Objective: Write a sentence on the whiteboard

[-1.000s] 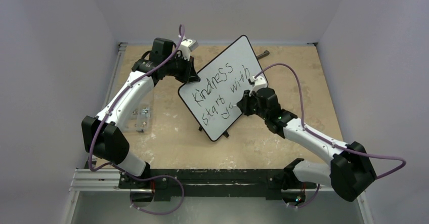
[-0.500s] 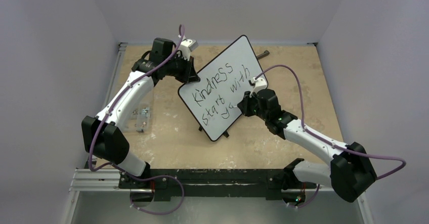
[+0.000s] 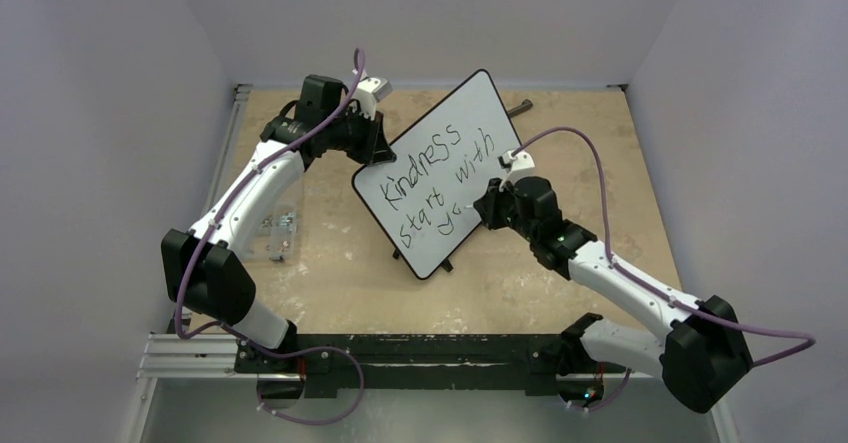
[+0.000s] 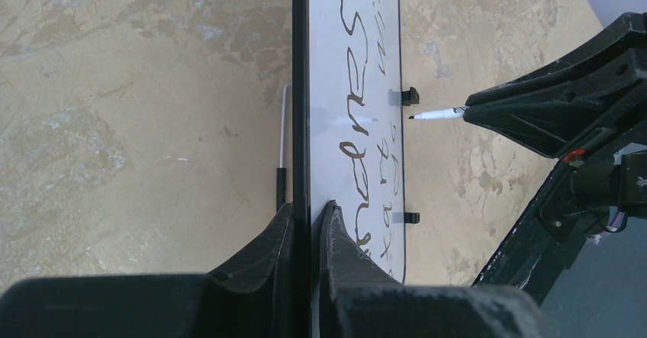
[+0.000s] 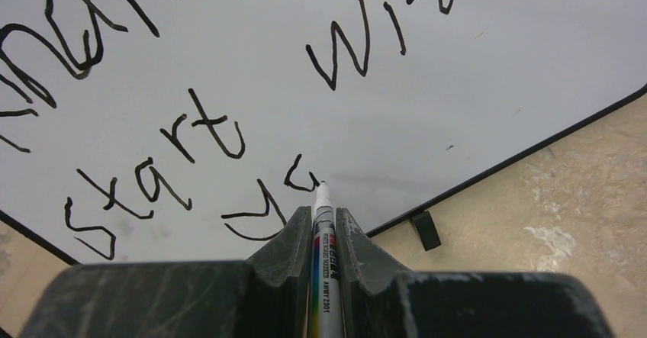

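Reaching inward, right pincer [image 5: 315,214] points marker [image 5: 322,239] at whiteboard [image 5: 473,78].

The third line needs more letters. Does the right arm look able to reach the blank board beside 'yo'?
Likely yes: the marker in the right gripper sits by those letters; nothing blocks the bare whiteboard there.

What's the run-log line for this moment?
left tool: shut on whiteboard edge | right tool: shut on marker | tip: at third line of sentence
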{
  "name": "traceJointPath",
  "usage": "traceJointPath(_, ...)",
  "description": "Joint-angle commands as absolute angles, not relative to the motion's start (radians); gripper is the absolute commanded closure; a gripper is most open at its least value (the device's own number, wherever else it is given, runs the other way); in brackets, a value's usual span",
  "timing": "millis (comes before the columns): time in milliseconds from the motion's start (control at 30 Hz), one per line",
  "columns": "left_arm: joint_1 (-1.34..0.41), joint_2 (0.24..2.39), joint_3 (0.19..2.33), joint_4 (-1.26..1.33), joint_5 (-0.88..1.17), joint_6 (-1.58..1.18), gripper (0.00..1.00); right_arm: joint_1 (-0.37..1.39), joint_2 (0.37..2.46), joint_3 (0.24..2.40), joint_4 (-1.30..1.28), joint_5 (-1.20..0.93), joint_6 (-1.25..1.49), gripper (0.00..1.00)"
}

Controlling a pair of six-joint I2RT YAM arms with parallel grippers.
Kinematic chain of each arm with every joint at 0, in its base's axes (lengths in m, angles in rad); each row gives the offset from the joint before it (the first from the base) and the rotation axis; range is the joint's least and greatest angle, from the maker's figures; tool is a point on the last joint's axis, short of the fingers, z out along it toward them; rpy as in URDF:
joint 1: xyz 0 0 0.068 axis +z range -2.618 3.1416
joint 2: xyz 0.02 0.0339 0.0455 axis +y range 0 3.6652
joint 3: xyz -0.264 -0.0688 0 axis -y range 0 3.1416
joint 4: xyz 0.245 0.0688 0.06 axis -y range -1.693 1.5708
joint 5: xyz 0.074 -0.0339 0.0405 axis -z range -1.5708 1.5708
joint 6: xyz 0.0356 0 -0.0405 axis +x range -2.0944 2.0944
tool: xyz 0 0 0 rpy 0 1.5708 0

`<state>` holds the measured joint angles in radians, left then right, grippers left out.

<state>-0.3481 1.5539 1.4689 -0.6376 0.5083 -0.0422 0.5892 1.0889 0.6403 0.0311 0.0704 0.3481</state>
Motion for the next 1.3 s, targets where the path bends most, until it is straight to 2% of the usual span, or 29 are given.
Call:
traceJointPath(0, -0.364, 1.579, 1.448, -0.772, 0.378, 0.077, 1.0, 0.59, 1.115, 0.698, 0.073, 0.119, 0.354, 1.0)
traceJointPath(533, -0.364, 1.578, 1.45, -0.773, 0.377, 0.078, 1.0, 0.571, 1.204, 0.754, 0.12, 0.104, 0.347, 1.0)
traceJointPath(1267, -0.364, 1.571, 1.448, -0.773, 0.381, 0.077, 1.0, 0.569, 1.15, 0.585, 0.124, 0.116, 0.366, 1.0)
